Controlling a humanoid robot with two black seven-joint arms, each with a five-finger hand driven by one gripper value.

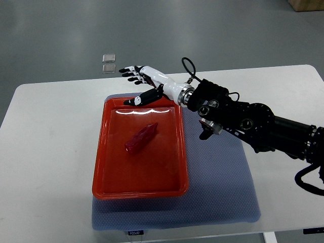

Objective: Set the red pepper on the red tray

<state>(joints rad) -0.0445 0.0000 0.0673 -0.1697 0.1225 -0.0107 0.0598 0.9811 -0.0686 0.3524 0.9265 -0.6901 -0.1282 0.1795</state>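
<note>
Pepper [141, 138] is lying inside your red tray [109, 190]; your right hand [147, 83] is hovering open-fingered above the far rim, holding nothing.

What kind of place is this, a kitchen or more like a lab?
Probably a robotics lab or test room, not a kitchen: a plain white table on a bare grey floor, with only a red tray on a blue mat.

Feed's bright & even from my end, overhead light. Glare patches on the red tray [139, 190], mostly its far end and glossy floor. Soft shadow just right of the tray, under the arm. Focus sharp throughout, no blur, no obvious edge distortion.
</note>
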